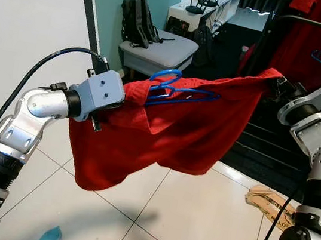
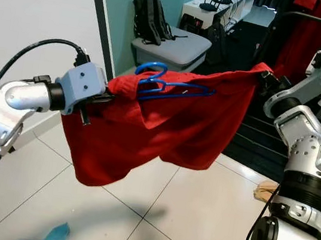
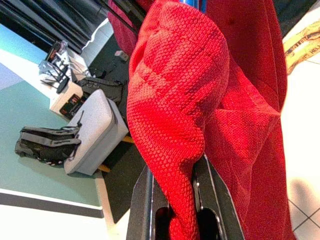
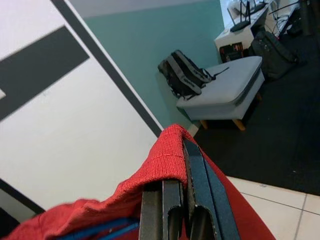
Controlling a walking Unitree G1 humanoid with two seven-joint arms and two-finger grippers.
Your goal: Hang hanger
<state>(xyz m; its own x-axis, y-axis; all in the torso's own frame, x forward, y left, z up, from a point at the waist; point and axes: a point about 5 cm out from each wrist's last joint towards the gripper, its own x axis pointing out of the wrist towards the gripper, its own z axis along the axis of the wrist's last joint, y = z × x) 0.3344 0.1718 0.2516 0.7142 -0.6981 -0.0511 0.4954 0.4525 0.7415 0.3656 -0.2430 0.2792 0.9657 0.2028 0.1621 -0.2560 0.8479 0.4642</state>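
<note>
- Tiled floor (image 1: 193,221) of pale squares; a white wall with a black stripe on the robot's left, a teal wall behind, and dark carpet further back.
- A grey seat (image 1: 159,50) stands by the teal wall with a black backpack (image 1: 138,20) on it; behind it a white desk (image 1: 204,9) carries a router.
- A red cloth (image 1: 171,128) is stretched in the air between both arms, sagging in the middle.
- The left gripper (image 3: 172,200) has its two black fingers pinched on a bunched fold of the cloth at its left end (the wrist view shows fabric filling the gap between them).
- The right gripper (image 4: 177,200) clamps the cloth's other corner, its fingers closed tight together with the red hem wrapped over them.
- A blue hanger (image 1: 174,89) lies tilted on top of the cloth near the left gripper, hook up; its lower bar is partly tucked in the folds.
- Red cloth also hangs from a dark rail (image 1: 320,23) at the far right.
- A crumpled brown paper (image 1: 266,202) lies on the floor by the right arm, and a blue scrap (image 1: 49,237) near the bottom.
</note>
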